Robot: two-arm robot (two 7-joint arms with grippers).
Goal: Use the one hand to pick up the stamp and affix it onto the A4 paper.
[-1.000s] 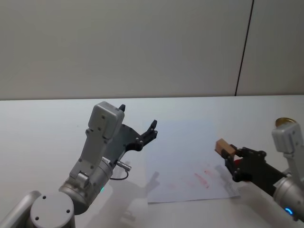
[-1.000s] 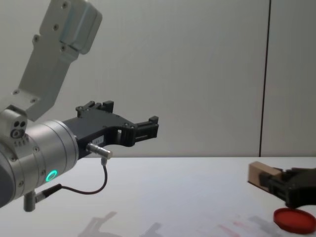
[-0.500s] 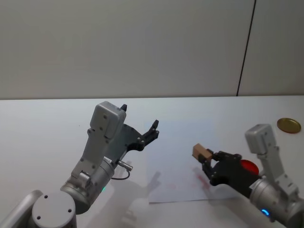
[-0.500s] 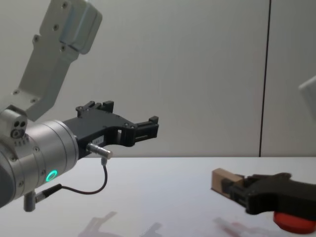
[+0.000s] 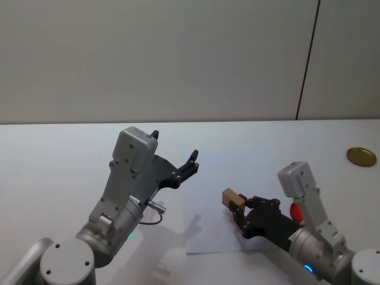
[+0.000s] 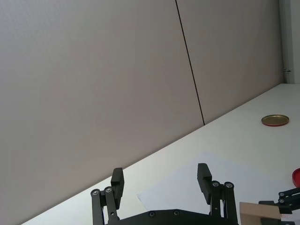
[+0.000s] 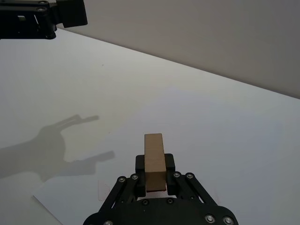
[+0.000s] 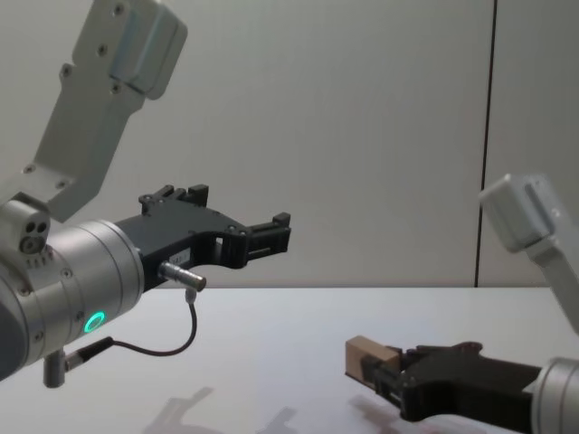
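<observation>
Gripping the stamp (image 5: 230, 196) by its rear end, the right claw (image 5: 242, 206) hangs low over the near left part of the A4 paper (image 5: 237, 169); pickup looks done, pressing down is left. The paper's near edge lies close, with more open sheet farther out. The left claw (image 5: 173, 146), spread wide, idles raised, well apart to the left.

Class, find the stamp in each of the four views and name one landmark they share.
Head: stamp low, right of centre, over the paper.
Chest: low right.
Left wrist: at the frame's edge, past a finger of the left tool.
Right wrist: between the fingers of the right tool.
Shared landmark: the right tool clamping it; the left tool hangs raised, open.
</observation>
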